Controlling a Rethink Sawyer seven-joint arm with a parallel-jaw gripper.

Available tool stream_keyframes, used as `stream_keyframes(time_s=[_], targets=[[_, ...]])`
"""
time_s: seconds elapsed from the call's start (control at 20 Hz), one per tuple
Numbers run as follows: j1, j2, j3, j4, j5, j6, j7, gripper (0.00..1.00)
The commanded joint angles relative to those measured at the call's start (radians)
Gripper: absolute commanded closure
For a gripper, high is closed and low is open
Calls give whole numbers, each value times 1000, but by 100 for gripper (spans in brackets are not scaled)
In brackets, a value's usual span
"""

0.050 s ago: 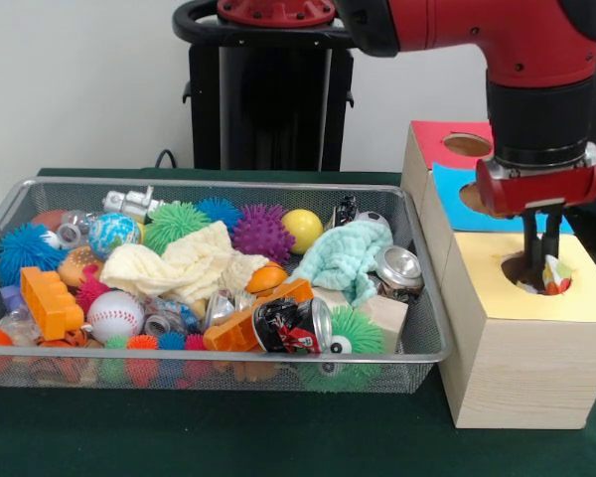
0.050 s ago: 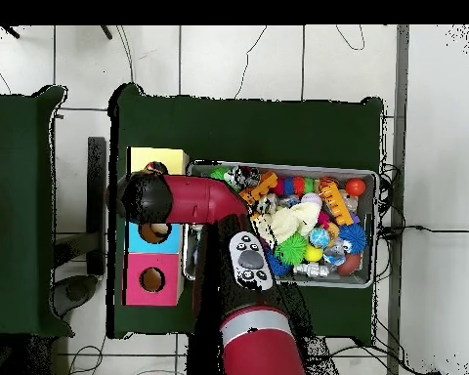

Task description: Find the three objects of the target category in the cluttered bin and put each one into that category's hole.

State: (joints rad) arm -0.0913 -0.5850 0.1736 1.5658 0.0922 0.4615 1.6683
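My gripper (image 1: 541, 283) hangs over the yellow-topped wooden box (image 1: 586, 293), and its fingertips reach down into that box's round hole (image 1: 526, 273). The two fingers stand close together, shut beside a small white, red and green object (image 1: 555, 274) at the hole's mouth. In the overhead view the arm's black wrist (image 2: 146, 195) covers the gripper and part of the hole; only the far part of the yellow box (image 2: 158, 158) shows. The wire mesh bin (image 1: 432, 350) left of the boxes is full of mixed items.
Behind the yellow box stand a blue-topped box (image 1: 447, 184) and a pink-topped box (image 1: 432, 139), each with a hole. The bin holds spiky balls (image 1: 263, 232), crushed cans (image 1: 293, 326), a yellow cloth (image 1: 184, 266), a mint cloth (image 1: 348, 256), a baseball (image 1: 114, 315) and orange bricks (image 1: 50, 303).
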Motion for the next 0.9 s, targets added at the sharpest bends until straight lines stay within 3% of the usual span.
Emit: stream_keyframes(time_s=[0.05, 0.2, 0.6, 0.9], targets=[[5, -34, 30, 6, 51, 154, 167, 100], [12, -58, 31, 10, 62, 185, 176, 100], [42, -30, -5, -20, 49, 155, 187, 100], [97, -4, -110, -99, -5, 184, 203, 100]])
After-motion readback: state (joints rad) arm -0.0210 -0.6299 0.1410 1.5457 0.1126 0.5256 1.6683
